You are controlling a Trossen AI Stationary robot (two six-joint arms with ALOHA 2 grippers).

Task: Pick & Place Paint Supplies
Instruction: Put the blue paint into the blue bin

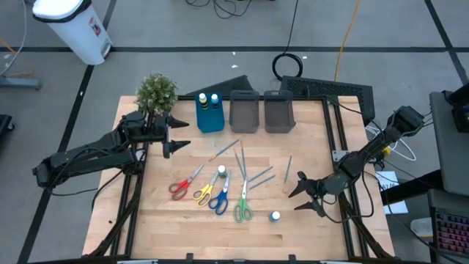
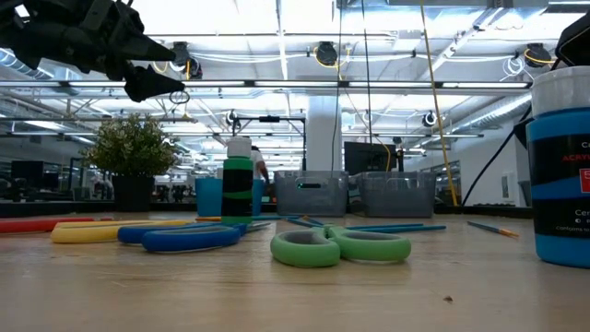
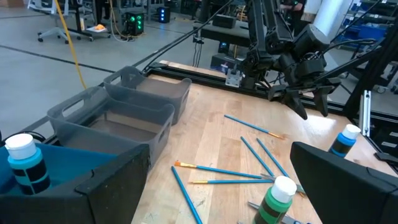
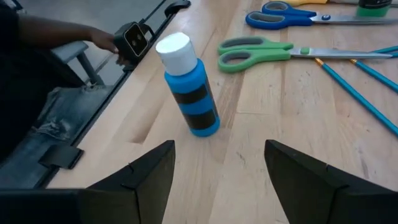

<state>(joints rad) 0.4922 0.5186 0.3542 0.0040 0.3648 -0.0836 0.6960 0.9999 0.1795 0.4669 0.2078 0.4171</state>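
Right wrist view puts the small round blue paint bottle with the white cap (image 4: 188, 87) upright on the wooden tabletop (image 4: 261, 162), just ahead of the right gripper (image 4: 219, 163), whose two dark fingers stand apart with the bottle not yet between them. You are, by the look of it, at the approach for a pick: the next move calls for you to carry those fingers forward until they sit on either side of the bottle's body, low enough to clear the cap, then close. From above, the same bottle (image 1: 275, 216) sits near the table's front edge, just left of the right gripper (image 1: 302, 195), beside the green-handled scissors (image 1: 242, 209), with the thin blue-grey brushes (image 1: 253, 176) beyond. The high view shows you where it may go: the blue rectangular bin (image 1: 210, 116), already holding two bottles, and the two grey rectangular bins (image 1: 245, 114) stand well apart from it at the far edge. The left gripper (image 1: 173, 136) waits near the small green potted plant (image 1: 156, 92), its fingers spread wide and empty.
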